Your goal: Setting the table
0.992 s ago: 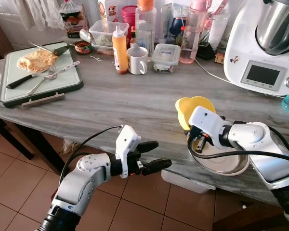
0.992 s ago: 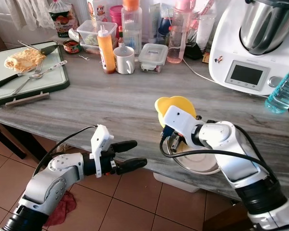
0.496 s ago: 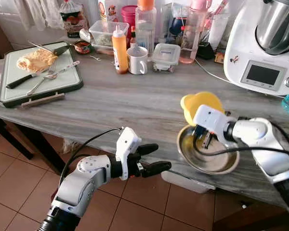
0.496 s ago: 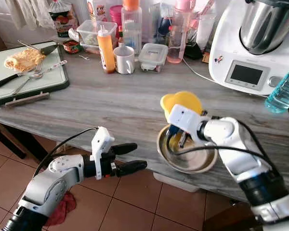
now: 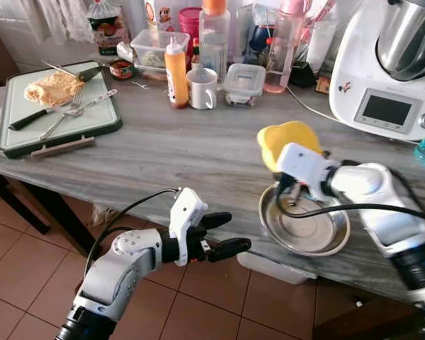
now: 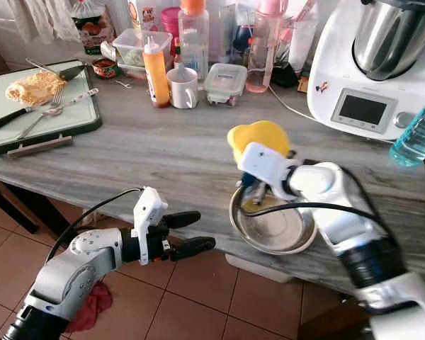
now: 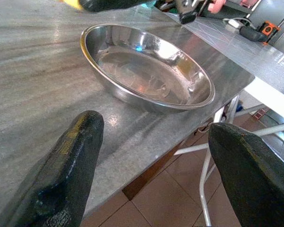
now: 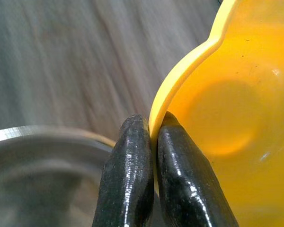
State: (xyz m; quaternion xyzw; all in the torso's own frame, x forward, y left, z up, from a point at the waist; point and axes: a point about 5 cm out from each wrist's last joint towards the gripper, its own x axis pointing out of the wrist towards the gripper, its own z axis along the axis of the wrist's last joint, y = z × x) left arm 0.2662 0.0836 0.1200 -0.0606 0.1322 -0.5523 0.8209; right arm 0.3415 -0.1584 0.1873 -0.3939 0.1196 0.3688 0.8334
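Observation:
My right gripper is shut on the rim of a yellow plastic bowl, holding it tilted just above the grey table. Below and right of it an empty steel bowl lies flat near the table's front edge; its inside is also seen in the left wrist view, steel bowl. The right arm's wrist hangs over the steel bowl's far rim. My left gripper is open and empty, out in front of the table edge, left of the steel bowl and pointing toward it.
A green cutting board with food, a knife and a fork lies at the far left. An orange sauce bottle, a white mug, containers and bottles crowd the back. A white kitchen machine stands back right. Tiled floor lies below.
The steel bowl shifted left, away from the table's front edge, was tipped half a second ago and now lies flat. The yellow bowl moved slightly left and up with my right gripper.

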